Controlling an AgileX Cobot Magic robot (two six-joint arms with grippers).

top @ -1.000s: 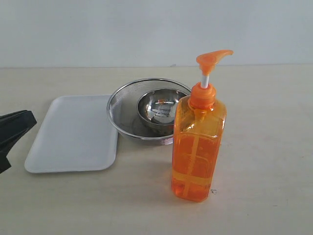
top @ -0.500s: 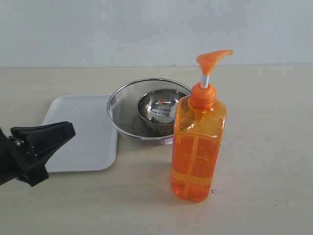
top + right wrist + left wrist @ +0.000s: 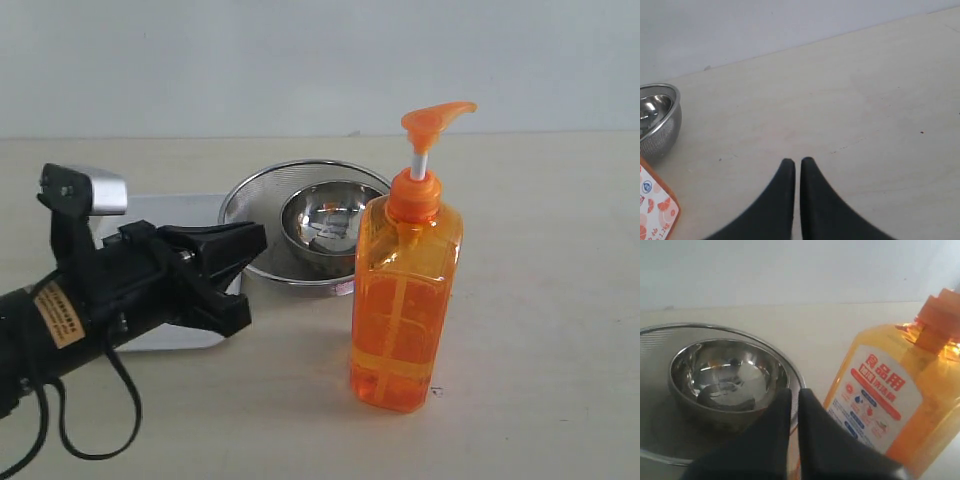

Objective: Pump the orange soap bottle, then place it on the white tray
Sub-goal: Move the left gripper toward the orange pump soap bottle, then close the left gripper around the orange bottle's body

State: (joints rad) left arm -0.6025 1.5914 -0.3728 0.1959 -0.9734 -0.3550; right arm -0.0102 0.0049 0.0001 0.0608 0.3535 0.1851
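Note:
The orange soap bottle [image 3: 405, 300] stands upright on the table, its orange pump head [image 3: 436, 120] raised on a white stem. In the left wrist view its white-and-red label [image 3: 872, 397] faces the camera. The white tray [image 3: 160, 215] lies flat at the left, partly hidden behind my left arm. My left gripper [image 3: 250, 275] is shut and empty, hovering left of the bottle with a gap between them; in its wrist view the left gripper [image 3: 795, 392] points between bowl and bottle. My right gripper [image 3: 795, 162] is shut and empty over bare table, out of the exterior view.
A round steel mesh strainer [image 3: 300, 190] holding a smaller steel bowl [image 3: 325, 225] sits behind the bottle, right of the tray. A pale wall runs behind the table. Bare tabletop spreads right of the bottle.
My left arm has swept in from the left edge toward the bottle, now covering much of the tray. Bottle, strainer and tray have not moved.

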